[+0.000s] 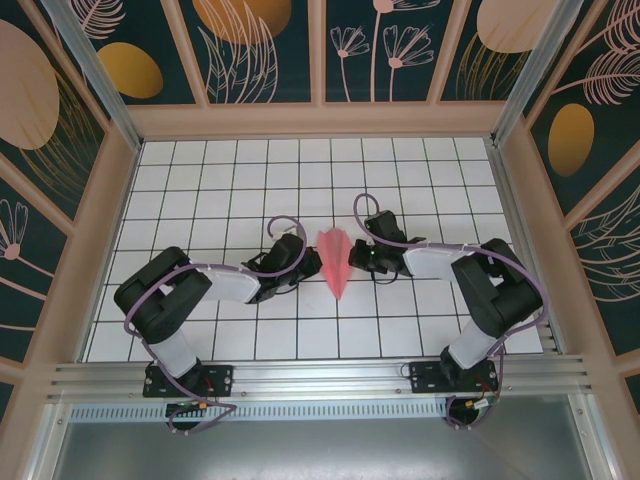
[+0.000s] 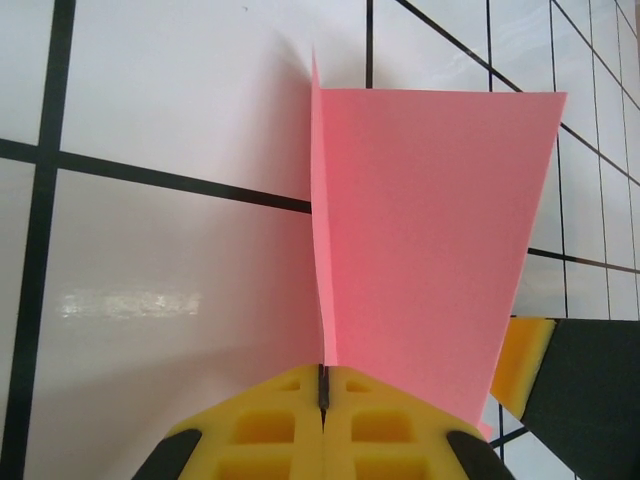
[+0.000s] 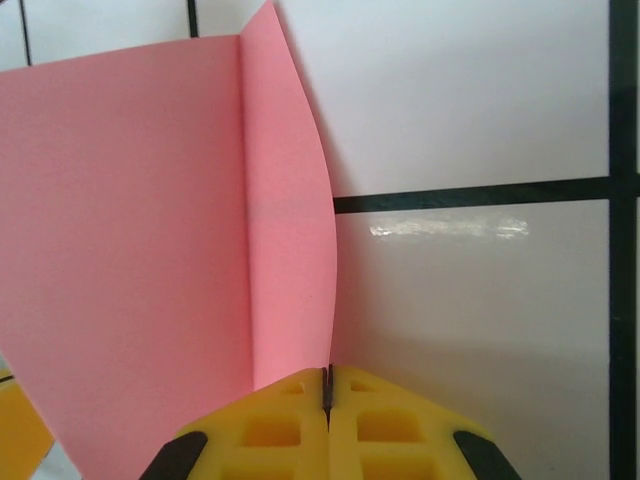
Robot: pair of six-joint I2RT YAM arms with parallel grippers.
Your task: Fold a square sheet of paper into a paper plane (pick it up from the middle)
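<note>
1. We see the paper plane [image 1: 335, 262] at the middle of the gridded table [image 1: 200, 190], a narrow salmon-pink dart with its sharp tip toward our bases.
2. Our left gripper [image 1: 317, 262] meets its left side and our right gripper [image 1: 351, 262] its right side.
3. In the left wrist view our yellow fingers [image 2: 290, 392] are clenched on an upright pink fold, and a wing spreads rightward.
4. In the right wrist view the fingers [image 3: 295, 395] likewise pinch a fold, and the wing spreads leftward.
5. We cannot tell whether the plane touches the tiles.
</note>
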